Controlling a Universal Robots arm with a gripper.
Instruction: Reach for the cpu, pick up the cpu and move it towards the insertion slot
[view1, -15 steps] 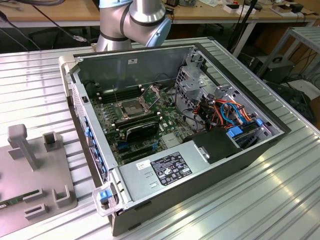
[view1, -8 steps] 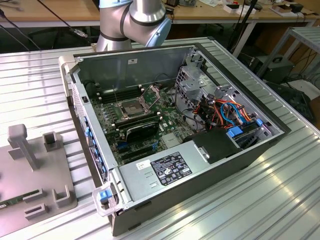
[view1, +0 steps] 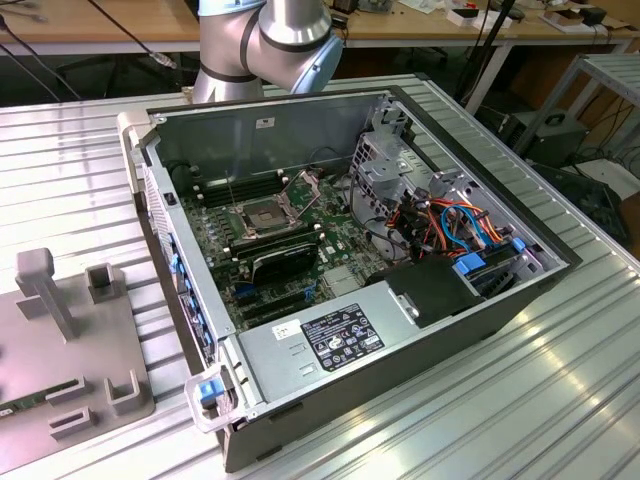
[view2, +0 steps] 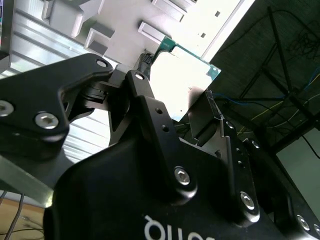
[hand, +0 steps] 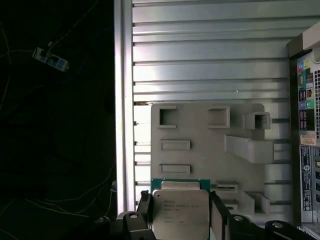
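Cpu (hand: 180, 212) sits between the gripper (hand: 180, 220) fingers, over the grey holder plate (hand: 200, 145) on the ribbed surface (hand: 210, 65).
Fingers (hand: 144, 207) flank both chip edges, apparently pinching it, though contact is hard to confirm. Chip is square, flat, with a silvery-tan lid and green border; the second wrist view shows its green edge (view2: 192, 55) overexposed. Insertion slot (view1: 262, 214) lies inside the open computer case (view1: 400, 330), well apart.

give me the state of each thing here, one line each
cpu: between the gripper's fingers, above the grey fixture plate
gripper: shut on the cpu
insertion slot: empty, retention frame raised
computer case: side panel off, lying on the ribbed table
grey fixture plate: flat on the table
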